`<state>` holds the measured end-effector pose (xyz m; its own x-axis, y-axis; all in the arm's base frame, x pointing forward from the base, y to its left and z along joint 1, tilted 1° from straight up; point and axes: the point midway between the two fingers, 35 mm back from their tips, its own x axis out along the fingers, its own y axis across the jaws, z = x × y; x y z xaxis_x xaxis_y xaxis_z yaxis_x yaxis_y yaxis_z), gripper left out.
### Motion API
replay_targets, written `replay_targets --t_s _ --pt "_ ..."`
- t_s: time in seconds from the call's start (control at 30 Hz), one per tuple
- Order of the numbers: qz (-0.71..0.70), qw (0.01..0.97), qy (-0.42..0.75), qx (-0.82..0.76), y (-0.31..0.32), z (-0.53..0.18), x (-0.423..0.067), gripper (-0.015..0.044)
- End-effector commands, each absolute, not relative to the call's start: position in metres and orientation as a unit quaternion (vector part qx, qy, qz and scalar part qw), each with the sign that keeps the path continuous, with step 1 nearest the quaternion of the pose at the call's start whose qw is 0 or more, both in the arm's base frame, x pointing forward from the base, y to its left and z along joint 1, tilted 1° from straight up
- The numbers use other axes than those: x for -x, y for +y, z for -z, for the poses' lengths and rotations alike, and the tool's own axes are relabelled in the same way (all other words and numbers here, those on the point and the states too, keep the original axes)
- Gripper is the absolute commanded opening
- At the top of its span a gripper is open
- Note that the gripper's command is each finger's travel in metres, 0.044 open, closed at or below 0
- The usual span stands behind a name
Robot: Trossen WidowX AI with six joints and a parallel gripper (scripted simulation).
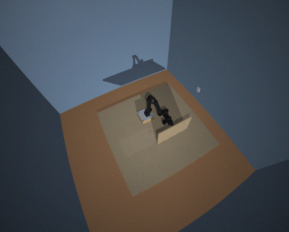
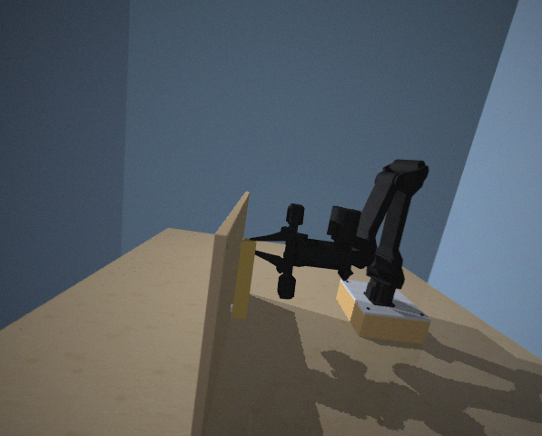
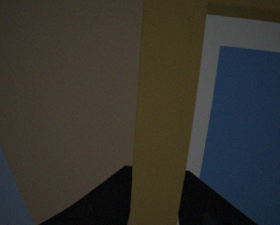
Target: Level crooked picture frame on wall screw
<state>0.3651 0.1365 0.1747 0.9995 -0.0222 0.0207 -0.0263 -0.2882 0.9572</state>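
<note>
The picture frame point(image 2: 242, 279) point(image 3: 168, 107) is a yellow wooden frame with a white mat and a blue picture point(image 3: 252, 144). It hangs on the upright board wall point(image 2: 223, 282) point(image 1: 173, 129), on the side facing the arm. In the wrist view its frame bar runs between my two dark fingers and leans a little from the vertical. My gripper point(image 2: 254, 247) point(image 3: 156, 178) point(image 1: 170, 123) reaches level from the arm to the frame's top and is shut on the frame bar. The screw and the notched strip are hidden behind the frame.
The arm stands on a wooden block with a grey plate point(image 2: 386, 314) point(image 1: 145, 117) on the tan table point(image 2: 97, 319) point(image 1: 164, 162). The board wall stands on the table in front of the arm. Blue room walls surround the brown floor point(image 1: 89, 162).
</note>
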Motion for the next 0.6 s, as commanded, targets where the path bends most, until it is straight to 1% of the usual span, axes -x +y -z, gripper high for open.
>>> replay_targets --t_s 0.0,0.57 --pt "-0.005 0.592 -0.019 -0.805 0.1364 -0.1780 -0.3659 0.0000" --pt "-0.005 0.592 -0.019 -0.805 0.1381 -0.1737 -0.3661 0.0000"
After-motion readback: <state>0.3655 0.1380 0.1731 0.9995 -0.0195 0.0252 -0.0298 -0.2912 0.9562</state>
